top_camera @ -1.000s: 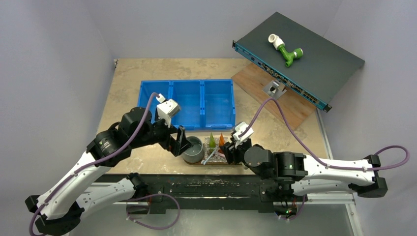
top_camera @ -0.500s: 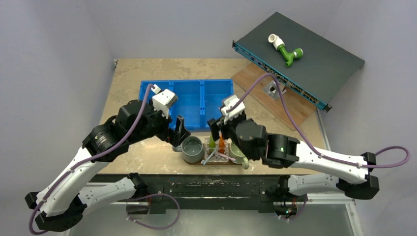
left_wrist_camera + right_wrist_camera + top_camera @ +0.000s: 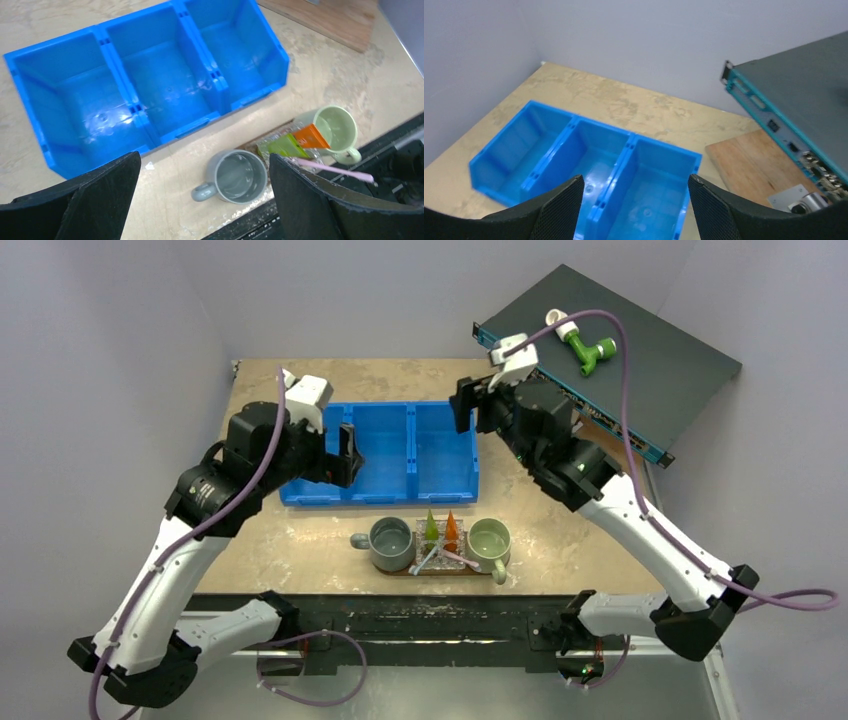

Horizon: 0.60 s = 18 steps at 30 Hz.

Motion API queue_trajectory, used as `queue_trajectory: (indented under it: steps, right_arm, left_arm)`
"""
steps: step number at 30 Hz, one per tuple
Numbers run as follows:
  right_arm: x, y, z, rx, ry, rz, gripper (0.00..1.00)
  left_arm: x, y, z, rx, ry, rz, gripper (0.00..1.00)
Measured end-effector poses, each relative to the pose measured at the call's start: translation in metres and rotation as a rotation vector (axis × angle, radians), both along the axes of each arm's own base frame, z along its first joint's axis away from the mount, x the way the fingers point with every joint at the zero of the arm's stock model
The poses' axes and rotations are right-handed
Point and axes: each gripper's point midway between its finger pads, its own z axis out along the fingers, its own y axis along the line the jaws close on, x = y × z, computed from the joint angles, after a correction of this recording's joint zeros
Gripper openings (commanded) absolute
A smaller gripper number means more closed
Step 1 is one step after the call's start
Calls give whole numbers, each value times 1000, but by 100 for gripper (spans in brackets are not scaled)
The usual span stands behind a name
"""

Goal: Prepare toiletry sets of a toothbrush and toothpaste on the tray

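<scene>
Since 0.5 s ago both arms have lifted and pulled back from the tray: the left gripper point(image 3: 347, 454) now hangs over the left end of the blue three-compartment plastic bin point(image 3: 412, 440), and the right gripper point(image 3: 464, 412) sits high above the bin's far right corner. Both grippers are spread wide and carry nothing, which the wrist views confirm (left point(image 3: 204, 157), right point(image 3: 635, 180)). The flat dark brown wooden tray point(image 3: 462, 573) lies at the near edge of the bench point(image 3: 560, 530). On the tray a grey mug point(image 3: 391, 543) stands at the left and a pale green mug point(image 3: 490, 540) at the right. Between the mugs the green tapered tube point(image 3: 431, 527) and the orange tapered tube point(image 3: 451, 529) stand upright side by side. The pale blue-white toothbrush point(image 3: 424, 561) and the pinkish toothbrush point(image 3: 460, 559) stand leaning just in front of the tubes.
</scene>
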Motion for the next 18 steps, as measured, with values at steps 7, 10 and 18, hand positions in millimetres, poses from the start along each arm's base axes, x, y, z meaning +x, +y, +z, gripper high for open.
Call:
queue_trajectory:
  steps: [7, 10, 18]
  right_arm:
    - [33, -73, -2, 95, 29, -133, 78]
    - [15, -78, -3, 121, 22, -98, 79]
    - [-26, -79, -17, 164, 6, 4, 85]
  left_arm:
    - [23, 41, 4, -16, -25, 172, 100]
    - [12, 45, 8, -42, -68, 166, 100]
    - [-28, 56, 16, -125, -194, 132, 100]
